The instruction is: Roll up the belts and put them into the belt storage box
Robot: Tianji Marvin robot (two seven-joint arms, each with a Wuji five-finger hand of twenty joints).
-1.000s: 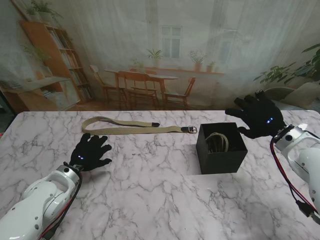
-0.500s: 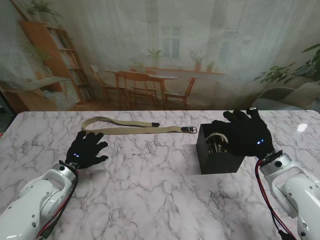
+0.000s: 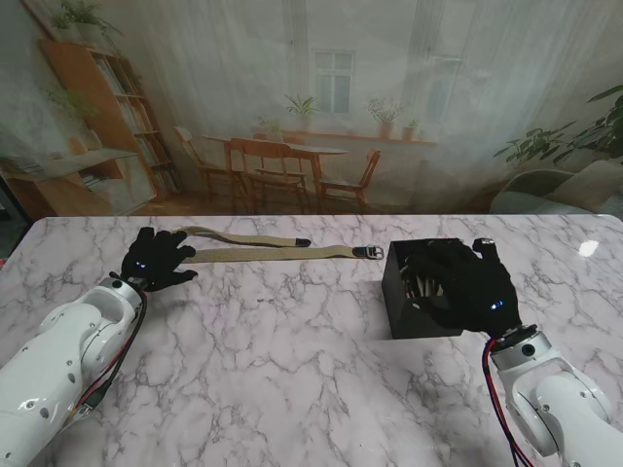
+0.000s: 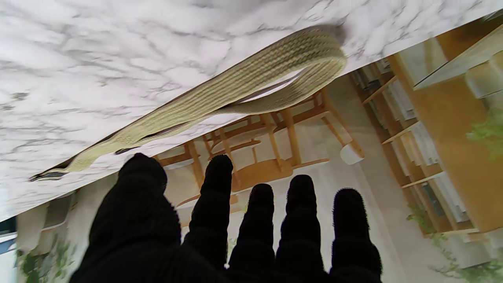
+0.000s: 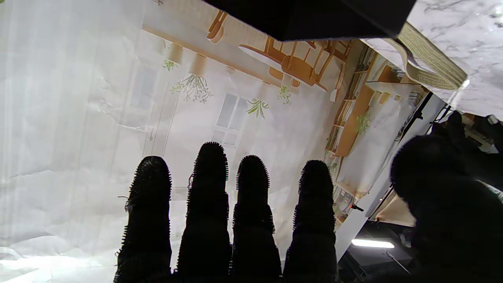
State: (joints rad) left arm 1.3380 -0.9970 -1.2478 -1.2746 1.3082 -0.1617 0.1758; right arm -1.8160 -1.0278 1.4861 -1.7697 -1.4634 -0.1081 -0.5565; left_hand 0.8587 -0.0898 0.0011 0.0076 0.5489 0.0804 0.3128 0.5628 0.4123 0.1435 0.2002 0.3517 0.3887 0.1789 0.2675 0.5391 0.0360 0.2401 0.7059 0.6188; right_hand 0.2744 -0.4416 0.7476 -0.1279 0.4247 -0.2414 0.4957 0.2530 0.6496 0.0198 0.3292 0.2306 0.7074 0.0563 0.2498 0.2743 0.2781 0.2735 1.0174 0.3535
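Left hand (image 3: 156, 260) hovers open over belt's (image 3: 263, 251) looped end.

The left hand (image 4: 220, 232), in a black glove, reaches out with its five fingers (image 4: 220, 188) spread and straight, holding nothing. Beyond the fingertips a khaki woven belt (image 4: 235, 88) lies on the white marble worktop (image 4: 118, 59), doubled back on itself in a loop at one end. The hand is clear of the belt, not touching it.
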